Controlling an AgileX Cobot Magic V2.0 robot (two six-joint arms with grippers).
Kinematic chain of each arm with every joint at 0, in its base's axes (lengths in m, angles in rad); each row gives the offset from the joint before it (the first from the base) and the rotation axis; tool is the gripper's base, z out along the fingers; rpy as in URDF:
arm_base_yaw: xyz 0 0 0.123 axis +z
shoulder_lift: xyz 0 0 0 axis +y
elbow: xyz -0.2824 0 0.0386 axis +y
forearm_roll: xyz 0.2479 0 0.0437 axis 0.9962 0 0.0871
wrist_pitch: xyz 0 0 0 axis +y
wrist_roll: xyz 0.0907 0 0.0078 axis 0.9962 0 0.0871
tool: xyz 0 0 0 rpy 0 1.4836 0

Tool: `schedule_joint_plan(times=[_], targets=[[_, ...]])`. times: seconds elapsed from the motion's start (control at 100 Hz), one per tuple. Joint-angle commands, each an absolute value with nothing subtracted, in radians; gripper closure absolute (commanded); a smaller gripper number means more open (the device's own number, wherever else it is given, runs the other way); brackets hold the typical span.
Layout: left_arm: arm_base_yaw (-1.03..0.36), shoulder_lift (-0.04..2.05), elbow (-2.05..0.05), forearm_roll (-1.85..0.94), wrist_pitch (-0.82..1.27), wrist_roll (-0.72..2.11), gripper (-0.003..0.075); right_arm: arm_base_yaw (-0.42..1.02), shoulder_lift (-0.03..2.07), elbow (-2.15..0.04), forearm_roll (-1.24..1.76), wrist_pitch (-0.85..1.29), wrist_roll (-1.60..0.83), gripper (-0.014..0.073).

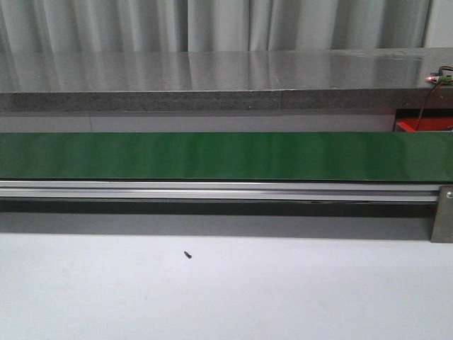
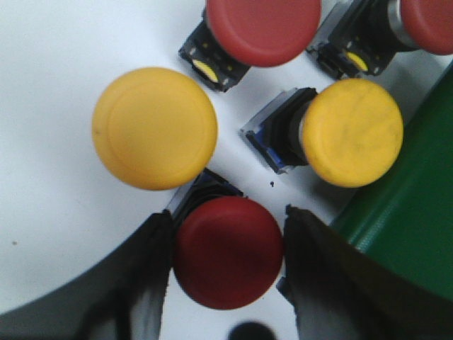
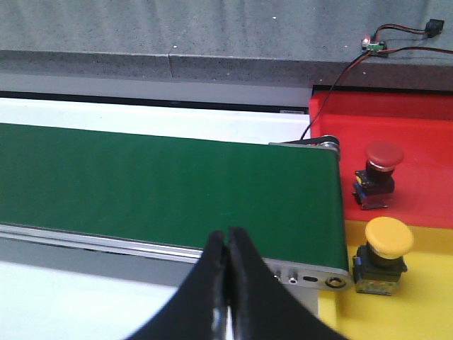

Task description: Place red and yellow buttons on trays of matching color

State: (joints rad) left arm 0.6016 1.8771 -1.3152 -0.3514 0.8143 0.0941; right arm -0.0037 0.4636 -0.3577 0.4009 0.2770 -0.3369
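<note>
Left wrist view: left claw (image 2: 228, 258) straddles a dark red button (image 2: 228, 252), fingers (image 2: 145, 283) on either side of the cap and close to it; can't tell if they actually touch, so grip looks imminent or just made, not confirmed. The straddle is across the cap's widest part, which makes sense as the cap overhangs the body. Supply cluster sits on the white desk (image 2: 49, 85) beside the belt (image 2: 410, 212): two yellow buttons, one upright (image 2: 154, 128) just beside the target, the other upright too, plus two more red ones (image 2: 263, 28) at the far edge. Tight spacing, so the nearest yellow cap could get nudged on lift. Right wrist view: right claw (image 3: 228, 244) is pinched closed, holding nothing, parked over the belt's near rail by its end. Beyond the belt end, a red tray (image 3: 425, 142) already holds a red button (image 3: 379, 173), and a yellow tray (image 3: 425, 297) holds a yellow one (image 3: 386, 251), both upright and colour-matched. Likely flow: left arm loads the belt, right arm sorts at the end. Front view shows only the bare belt (image 1: 226, 156); nothing riding on it yet.
</note>
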Motion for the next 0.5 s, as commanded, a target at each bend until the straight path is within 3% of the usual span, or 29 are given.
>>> schedule_joint_plan(times=[0.0, 0.49], targets=[[0.601, 1.835, -1.342, -0.374, 0.794, 0.086, 0.0463, -0.005, 0.466, -0.384, 0.414, 0.196, -0.338, 0.0715], [0.601, 1.759, -1.342, -0.368, 0.794, 0.093, 0.0479, -0.005, 0.466, -0.384, 0.414, 0.196, -0.338, 0.0715]])
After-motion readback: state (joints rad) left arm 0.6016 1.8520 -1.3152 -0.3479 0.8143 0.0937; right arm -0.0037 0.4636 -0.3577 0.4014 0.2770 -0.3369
